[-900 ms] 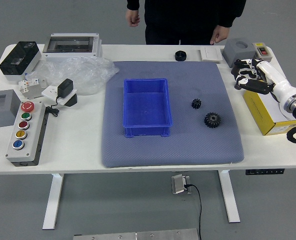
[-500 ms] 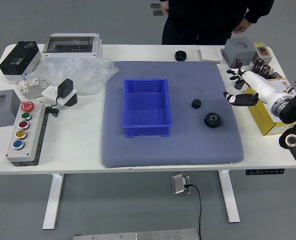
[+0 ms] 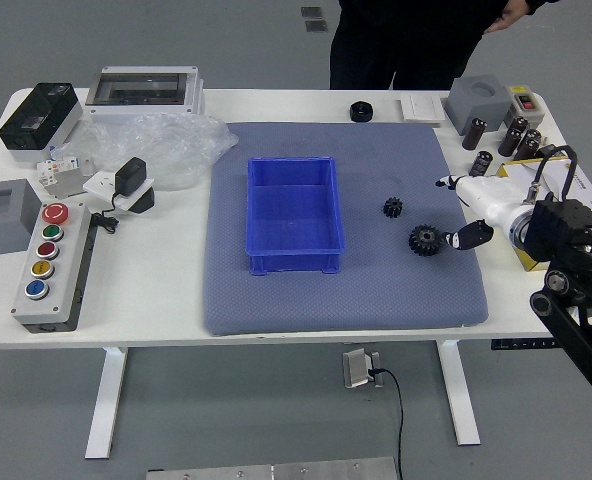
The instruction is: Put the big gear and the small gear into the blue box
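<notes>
two-sided pinch for the large black gear [image 3: 426,240]
with right hand [image 3: 488,201] spread and empty, lower around it, then close evenly.

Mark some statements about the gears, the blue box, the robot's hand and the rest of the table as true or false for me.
1. The big gear and the small gear both lie outside the blue box. True.
2. The robot's right hand has its fingers closed around the big gear. False: its fingers are spread beside that gear and hold nothing.
3. The blue box stands on the mat. True.
4. The small gear is farther from the blue box than the big gear is. False: the small gear is the nearer one.
5. A person stands at the table's far side. True.
</notes>
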Motion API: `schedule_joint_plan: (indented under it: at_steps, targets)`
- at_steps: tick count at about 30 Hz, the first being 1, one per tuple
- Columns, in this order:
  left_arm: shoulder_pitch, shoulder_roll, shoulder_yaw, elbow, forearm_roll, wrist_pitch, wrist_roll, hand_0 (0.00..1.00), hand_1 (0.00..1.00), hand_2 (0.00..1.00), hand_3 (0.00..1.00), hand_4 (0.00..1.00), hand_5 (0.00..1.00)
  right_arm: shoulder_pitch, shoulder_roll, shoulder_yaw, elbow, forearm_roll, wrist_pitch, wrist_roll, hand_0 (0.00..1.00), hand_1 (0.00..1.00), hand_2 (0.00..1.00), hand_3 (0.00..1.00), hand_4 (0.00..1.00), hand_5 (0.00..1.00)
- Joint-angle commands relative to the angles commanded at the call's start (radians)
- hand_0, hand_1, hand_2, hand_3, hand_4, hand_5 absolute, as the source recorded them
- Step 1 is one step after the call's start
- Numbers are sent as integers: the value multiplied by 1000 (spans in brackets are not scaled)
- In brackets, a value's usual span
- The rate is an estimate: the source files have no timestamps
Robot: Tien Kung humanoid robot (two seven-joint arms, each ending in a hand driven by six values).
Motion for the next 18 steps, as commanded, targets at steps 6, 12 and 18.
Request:
schedule_joint_plan:
  at_steps: [6,12,18]
  targets:
    - [0,0,0,0,-1,0,0,854,832,828,837,750,388,29,0,-44,-32,-15,48,-3,904,839,896,945,743,176]
    - [-2,0,1,0,-1,0,0,854,832,828,836,749,389,71,8,-90,-66,-18,67,-2,902,828,888,935,744,165]
    - [-1,2,1,0,-1,0,0,854,832,828,835,749,388,106,22,-117,-98,-17,78,-2,889,817,863,930,742,167]
